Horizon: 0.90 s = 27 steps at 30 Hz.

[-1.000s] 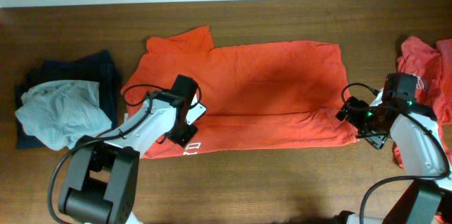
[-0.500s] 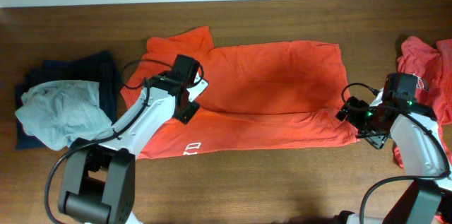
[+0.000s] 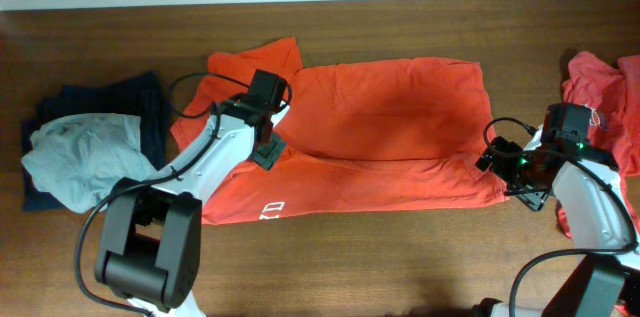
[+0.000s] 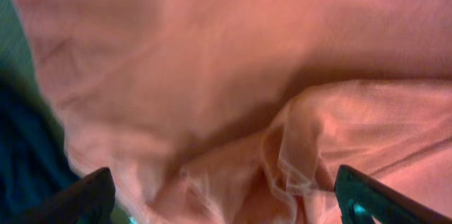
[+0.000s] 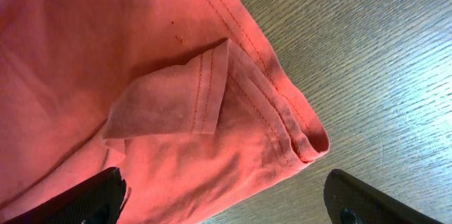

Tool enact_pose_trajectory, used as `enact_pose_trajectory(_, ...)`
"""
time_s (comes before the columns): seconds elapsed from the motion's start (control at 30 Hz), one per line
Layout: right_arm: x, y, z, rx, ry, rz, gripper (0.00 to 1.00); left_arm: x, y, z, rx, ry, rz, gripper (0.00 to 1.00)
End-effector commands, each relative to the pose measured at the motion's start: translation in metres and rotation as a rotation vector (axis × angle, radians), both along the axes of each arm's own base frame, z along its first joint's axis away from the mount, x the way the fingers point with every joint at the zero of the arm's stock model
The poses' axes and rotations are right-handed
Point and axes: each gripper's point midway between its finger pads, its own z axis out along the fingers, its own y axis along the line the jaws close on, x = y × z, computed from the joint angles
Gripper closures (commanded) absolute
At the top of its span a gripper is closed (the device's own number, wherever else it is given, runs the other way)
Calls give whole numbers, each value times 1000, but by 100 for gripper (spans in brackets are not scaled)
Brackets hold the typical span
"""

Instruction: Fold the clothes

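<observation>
Both tools gape empty: your left tool [image 4: 236, 197] has just let go, leaving the orange T-shirt [image 3: 390, 127] bunched beneath it, so that fold looks laid; your right tool [image 5: 229, 199] hovers over its hem corner.

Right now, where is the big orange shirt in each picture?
Overhead: shirt spread across the table's middle.
Left wrist: fills the frame, crumpled.
Right wrist: left and centre, table at right.
Shared landmark (overhead, right wrist): hem corner, at the shirt's lower right in both.
</observation>
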Motion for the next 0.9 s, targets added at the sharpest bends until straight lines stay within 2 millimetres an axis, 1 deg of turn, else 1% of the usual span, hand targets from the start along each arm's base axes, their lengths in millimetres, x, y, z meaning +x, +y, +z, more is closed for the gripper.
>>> enact_pose_trajectory(0.0,4,-2,7,-1,-24,2,5,-14,-1,16,-70,45,179,1)
enact_pose_trajectory(0.03,4,-2,7,-1,-24,2,5,-22,-3,14,-85,81,185,3)
enact_pose_trajectory(0.07,4,-2,7,-1,-24,2,5,-29,-5,11,-99,114,193,8)
enact_pose_trajectory(0.1,4,-2,7,-2,-24,2,5,-35,-6,7,-108,142,205,11)
enact_pose_trajectory(0.13,4,-2,7,-2,-24,2,5,-39,-7,5,-114,158,207,11)
enact_pose_trajectory(0.17,4,-2,7,-2,-24,2,5,-44,-7,1,-114,177,207,19)
enact_pose_trajectory(0.27,4,-2,7,-3,-25,5,5,-54,-3,-8,-100,210,210,30)
enact_pose_trajectory(0.3,4,-2,7,-3,-25,5,5,-58,-1,-11,-94,220,212,36)
enact_pose_trajectory(0.33,4,-2,7,-3,-25,5,5,-60,1,-13,-88,224,214,40)
enact_pose_trajectory(0.37,4,-2,7,-3,-25,5,5,-61,3,-16,-80,222,217,41)
enact_pose_trajectory(0.43,4,-2,7,-3,-25,5,5,-58,7,-19,-65,200,220,42)
enact_pose_trajectory(0.57,4,-2,7,-3,-25,5,5,-51,8,-26,-60,168,179,52)
enact_pose_trajectory(0.63,4,-2,7,-3,-25,5,5,-50,14,-28,-29,149,178,64)
enact_pose_trajectory(0.67,4,-2,7,-3,-25,5,5,-47,17,-27,-9,133,182,68)
enact_pose_trajectory(0.77,4,-2,7,-3,-25,5,5,-38,31,-19,71,74,197,75)
enact_pose_trajectory(0.87,4,-2,7,-3,-25,5,5,-28,39,-10,120,21,210,79)
